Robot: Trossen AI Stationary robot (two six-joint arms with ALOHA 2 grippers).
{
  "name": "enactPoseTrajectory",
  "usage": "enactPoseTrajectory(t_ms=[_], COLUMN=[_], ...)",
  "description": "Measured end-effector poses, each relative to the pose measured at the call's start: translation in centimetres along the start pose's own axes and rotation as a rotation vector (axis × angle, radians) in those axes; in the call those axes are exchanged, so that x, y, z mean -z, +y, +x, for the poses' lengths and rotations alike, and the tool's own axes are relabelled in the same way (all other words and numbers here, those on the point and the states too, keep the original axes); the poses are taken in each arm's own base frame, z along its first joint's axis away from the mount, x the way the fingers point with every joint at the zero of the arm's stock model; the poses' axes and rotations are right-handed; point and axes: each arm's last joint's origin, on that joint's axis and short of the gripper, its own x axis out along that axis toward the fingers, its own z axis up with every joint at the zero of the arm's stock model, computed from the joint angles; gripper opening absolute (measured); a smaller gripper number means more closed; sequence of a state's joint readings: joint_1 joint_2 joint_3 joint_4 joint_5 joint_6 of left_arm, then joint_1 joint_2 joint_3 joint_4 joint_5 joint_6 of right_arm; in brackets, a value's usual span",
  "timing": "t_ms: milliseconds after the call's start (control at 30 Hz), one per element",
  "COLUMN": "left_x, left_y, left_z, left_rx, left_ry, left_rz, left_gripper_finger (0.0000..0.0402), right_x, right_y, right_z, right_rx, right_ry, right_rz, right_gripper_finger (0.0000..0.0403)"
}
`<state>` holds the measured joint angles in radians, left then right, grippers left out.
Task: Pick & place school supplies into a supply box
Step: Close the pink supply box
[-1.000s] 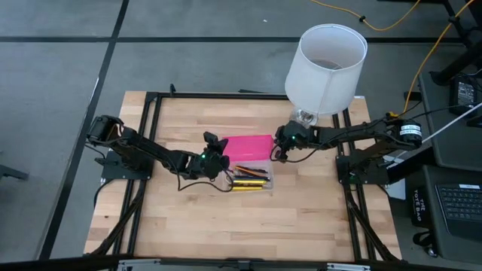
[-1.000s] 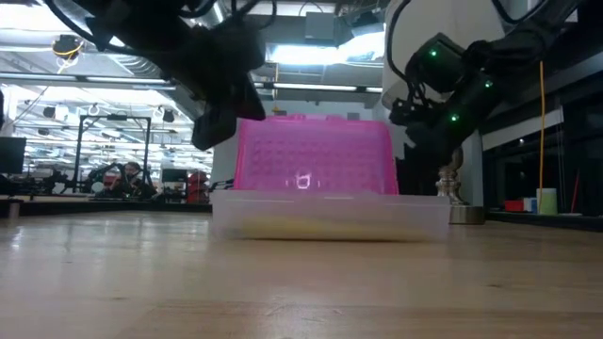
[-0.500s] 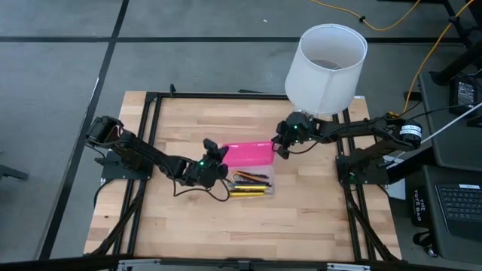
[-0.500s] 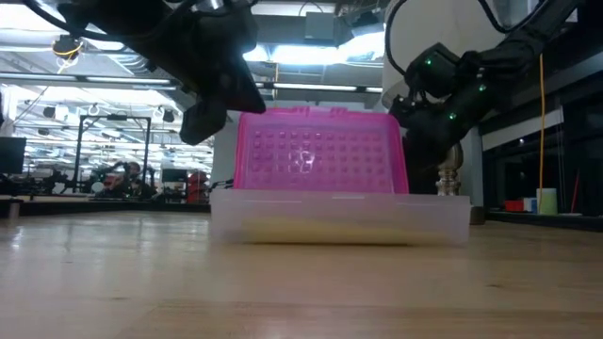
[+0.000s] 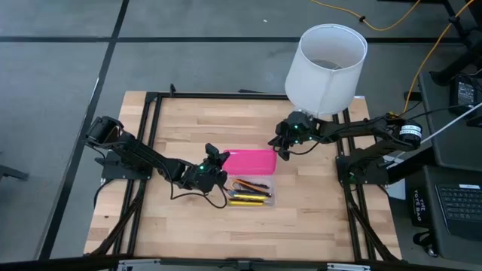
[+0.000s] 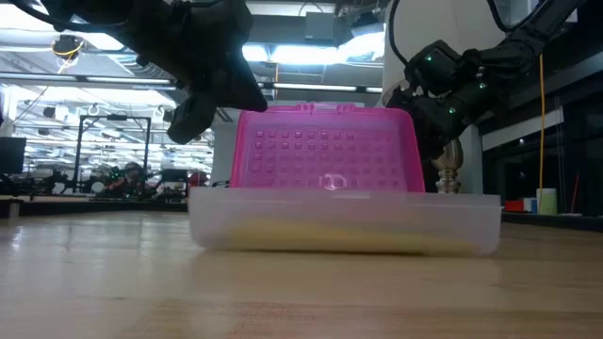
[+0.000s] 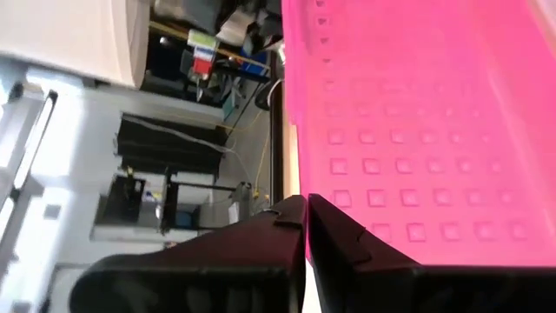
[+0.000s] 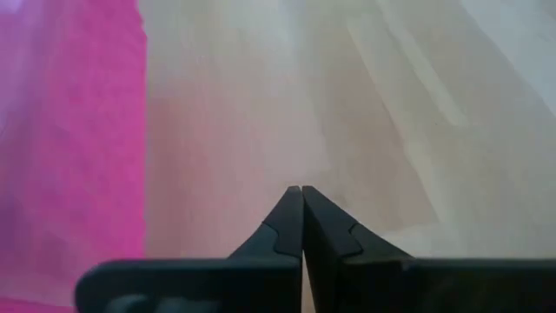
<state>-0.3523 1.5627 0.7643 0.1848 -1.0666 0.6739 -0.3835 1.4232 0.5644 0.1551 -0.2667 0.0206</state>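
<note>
The supply box stands open mid-table. Its clear base [image 5: 251, 193] rests flat on the wood and holds several pens and pencils [image 5: 248, 194], among them yellow, orange and black ones. The pink textured lid [image 5: 251, 160] stands up from the base's far side [image 6: 325, 151]. My left gripper [image 5: 215, 160] is at the lid's left end, shut on its edge [image 7: 306, 204]. My right gripper [image 5: 281, 146] is shut, just beyond the lid's far right corner, with the lid [image 8: 69, 130] off to one side and bare wood ahead [image 8: 301, 191]. No scissors show. My left gripper has the left end edge of the pink lid [image 7: 297, 165]. That edge runs straight into the seam between the two fingertips, so it is pinched at their free ends. The fingers come roughly level from the table's left. The box base stays on the table with the lid raised.
A white lampshade [image 5: 325, 56] stands at the table's far right, and its metal foot [image 6: 448, 179] is just behind the box's right end. Black frame bars [image 5: 144, 135] run along the table's sides. Bare wood [image 5: 226, 233] lies between the box and the near edge.
The box has slid toward the near edge, base and lid together, and looms larger in the low view. My left gripper has moved toward the near edge with it, staying at the lid's left end. My right gripper has stayed near the lid's far right corner.
</note>
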Motion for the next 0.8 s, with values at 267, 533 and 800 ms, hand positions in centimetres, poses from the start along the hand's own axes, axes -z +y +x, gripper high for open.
enactPoseTrajectory(t_ms=[267,533,800], left_x=[0.1,0.4,0.4], left_y=[0.1,0.4,0.4], left_z=[0.1,0.5,0.6], left_rx=[-0.036,-0.050,-0.061], left_ry=[0.032,0.059,0.068], left_rz=[0.055,0.063,0.061], left_gripper_finger=[0.0002,0.0002,0.0002], right_x=[0.1,-0.3,-2.8], right_y=[0.2,-0.4,-0.3], right_z=[1.0,3.2,4.9], right_rx=[-0.069,-0.087,-0.241], right_ry=[-0.020,0.012,-0.017], right_rz=[0.015,0.020,-0.045], right_gripper_finger=[0.0003,0.0002,0.0002])
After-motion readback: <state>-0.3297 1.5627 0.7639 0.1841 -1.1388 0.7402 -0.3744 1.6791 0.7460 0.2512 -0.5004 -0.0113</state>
